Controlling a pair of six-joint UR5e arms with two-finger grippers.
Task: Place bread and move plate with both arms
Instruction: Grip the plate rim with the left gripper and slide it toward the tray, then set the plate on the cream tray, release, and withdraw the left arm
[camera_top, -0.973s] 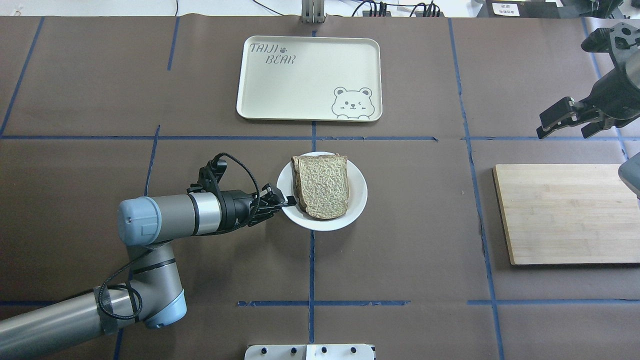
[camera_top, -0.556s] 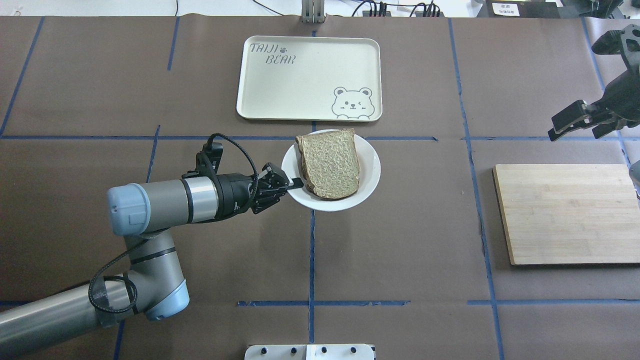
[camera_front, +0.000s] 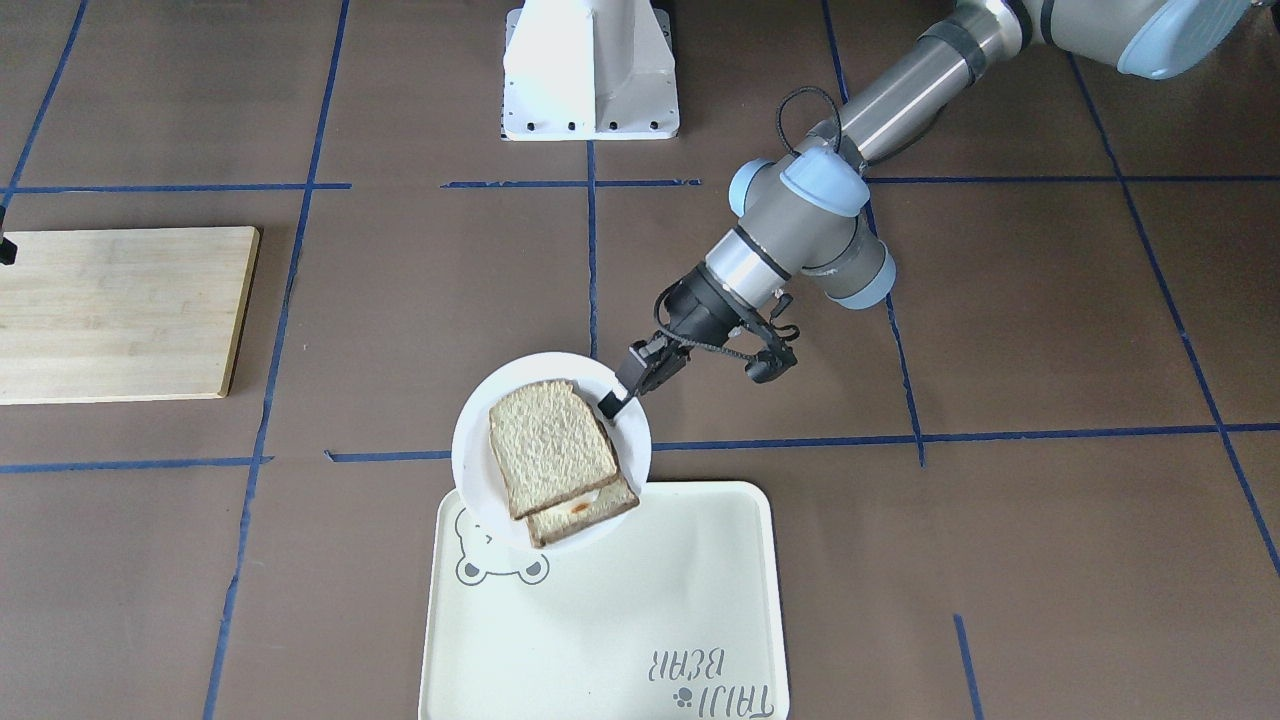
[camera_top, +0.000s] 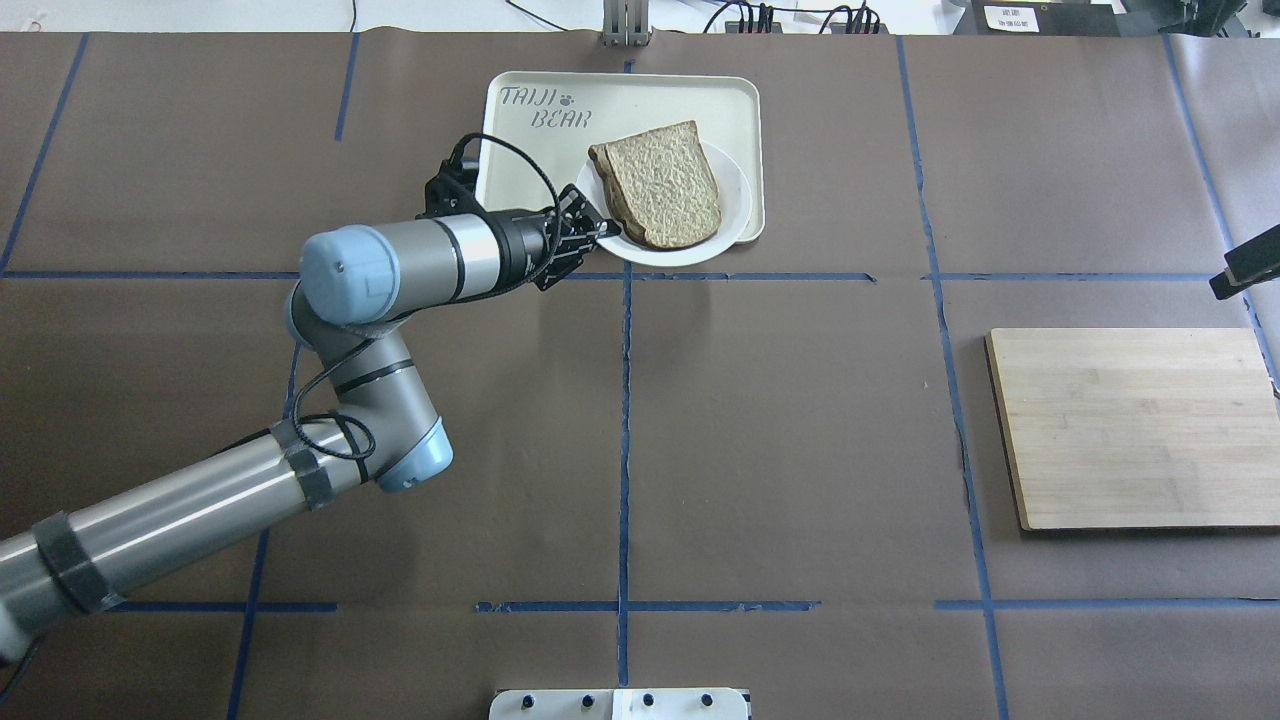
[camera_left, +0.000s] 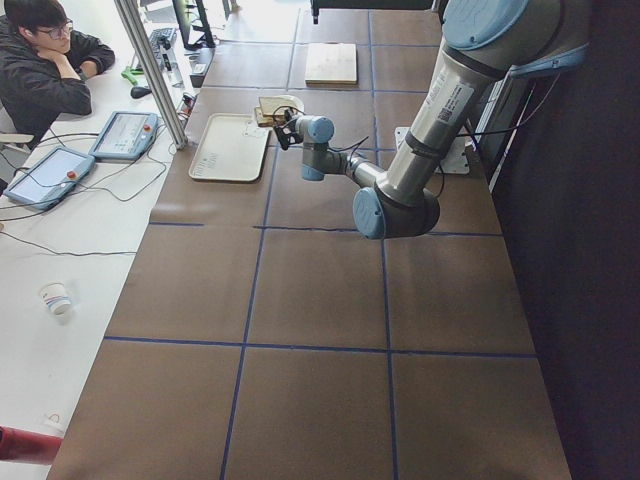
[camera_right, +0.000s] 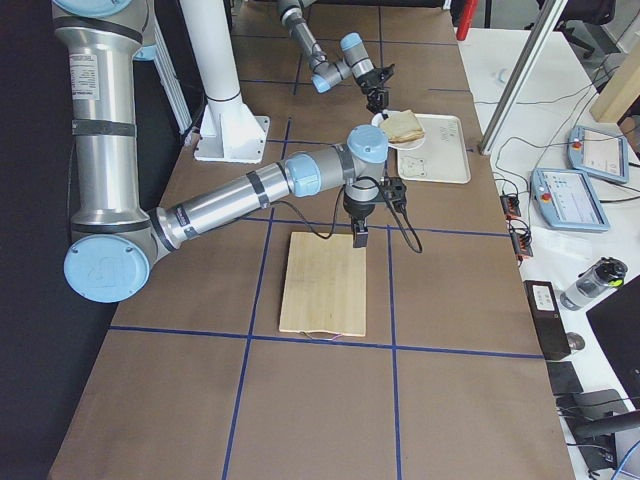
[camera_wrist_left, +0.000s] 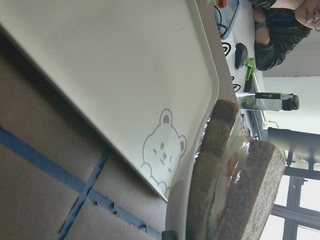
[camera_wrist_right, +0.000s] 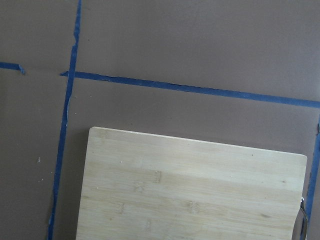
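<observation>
My left gripper (camera_top: 603, 230) is shut on the near-left rim of the white plate (camera_top: 735, 195) and holds it in the air over the tray's bear corner; it shows in the front view (camera_front: 612, 400) too. The plain bread (camera_top: 662, 185) lies on top of a second slice with egg (camera_front: 585, 515) on the plate (camera_front: 470, 440). The left wrist view shows the plate rim (camera_wrist_left: 180, 215) and both slices edge-on, the bread (camera_wrist_left: 255, 195) outermost. Of my right gripper only one black finger (camera_top: 1245, 270) shows at the right edge; I cannot tell if it is open.
The cream bear tray (camera_top: 530, 170) lies at the table's far middle, partly under the plate. A wooden cutting board (camera_top: 1130, 425) lies at the right and fills the lower part of the right wrist view (camera_wrist_right: 190, 185). The white robot base (camera_front: 590, 70) stands at the near edge.
My left arm has lifted the plate with the bread from the table's middle and carried it forward over the tray's near right part. My right gripper has drawn back right, nearly out of view.
</observation>
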